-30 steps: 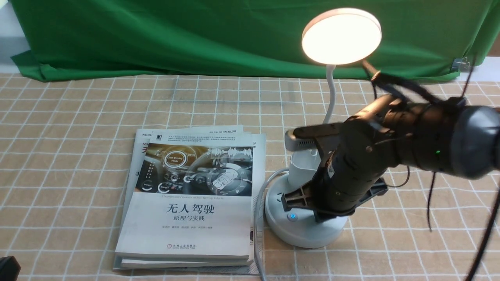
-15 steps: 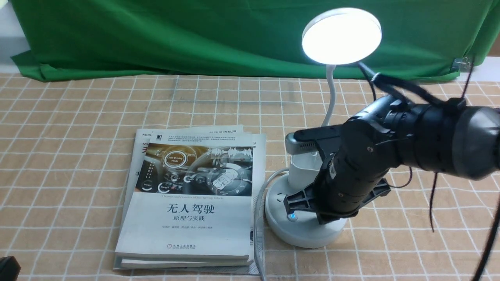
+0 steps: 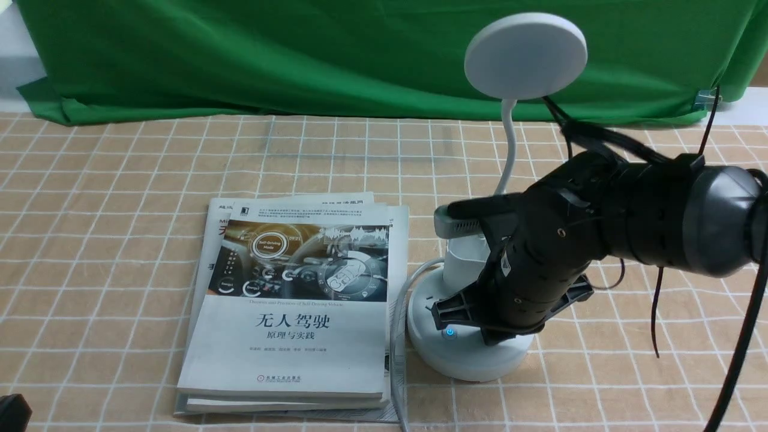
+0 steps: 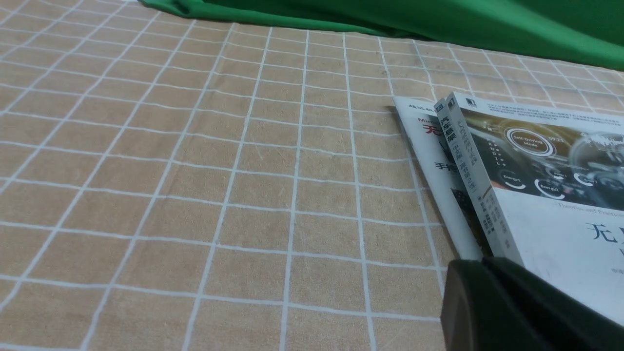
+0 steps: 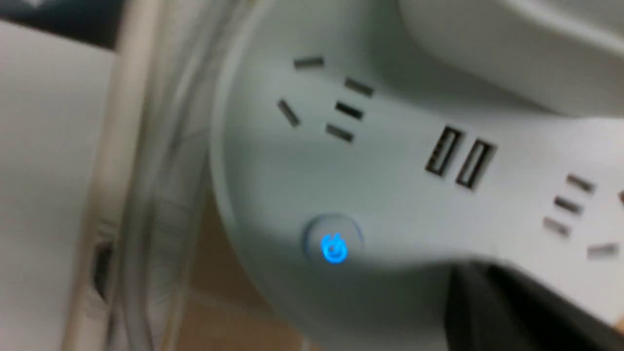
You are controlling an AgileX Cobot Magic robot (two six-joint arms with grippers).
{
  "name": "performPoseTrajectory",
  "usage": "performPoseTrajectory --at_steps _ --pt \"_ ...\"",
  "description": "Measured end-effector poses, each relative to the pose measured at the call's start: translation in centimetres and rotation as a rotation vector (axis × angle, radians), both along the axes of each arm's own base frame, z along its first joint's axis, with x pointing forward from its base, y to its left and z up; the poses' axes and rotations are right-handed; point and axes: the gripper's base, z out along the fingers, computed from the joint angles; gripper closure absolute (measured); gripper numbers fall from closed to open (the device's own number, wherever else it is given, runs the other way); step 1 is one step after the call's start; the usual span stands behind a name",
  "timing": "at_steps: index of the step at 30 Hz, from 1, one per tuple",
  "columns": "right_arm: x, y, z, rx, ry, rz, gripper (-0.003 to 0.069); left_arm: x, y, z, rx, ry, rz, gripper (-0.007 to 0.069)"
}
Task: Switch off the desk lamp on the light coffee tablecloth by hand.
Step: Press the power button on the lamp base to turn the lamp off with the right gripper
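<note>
We see the white disc-headed desk lamp (image 3: 525, 57), unlit, on the light coffee grid-lined tablecloth (image 3: 120, 240), just right of stacked paperback books (image 3: 294, 312). The black right robot hand (image 3: 501, 333) points down at its round base beside a blue-glowing button (image 3: 449, 332); its fingers are almost shut.

Unlit white desk lamp (image 3: 525, 55) stands upright on the checked tan tablecloth (image 3: 120, 198).

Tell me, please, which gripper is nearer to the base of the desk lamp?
The right. The right gripper hangs over the base of the desk lamp; the left gripper sits far off, beyond the books.
</note>
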Motion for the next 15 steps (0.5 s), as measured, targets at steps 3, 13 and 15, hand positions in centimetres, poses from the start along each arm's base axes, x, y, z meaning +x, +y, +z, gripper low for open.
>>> performPoseTrajectory --at_steps 3,13,15 --pt "-0.1 0.0 0.0 -0.007 0.004 0.011 0.0627 0.0 0.0 0.0 0.000 0.000 0.000 0.0621" --pt "-0.7 -0.6 3.1 0.035 -0.054 0.014 0.0627 0.0 0.0 0.0 0.000 0.000 0.000 0.0621" --pt "-0.8 -0.6 3.2 0.037 -0.057 0.014 0.0627 0.0 0.0 0.0 0.000 0.000 0.000 0.0621"
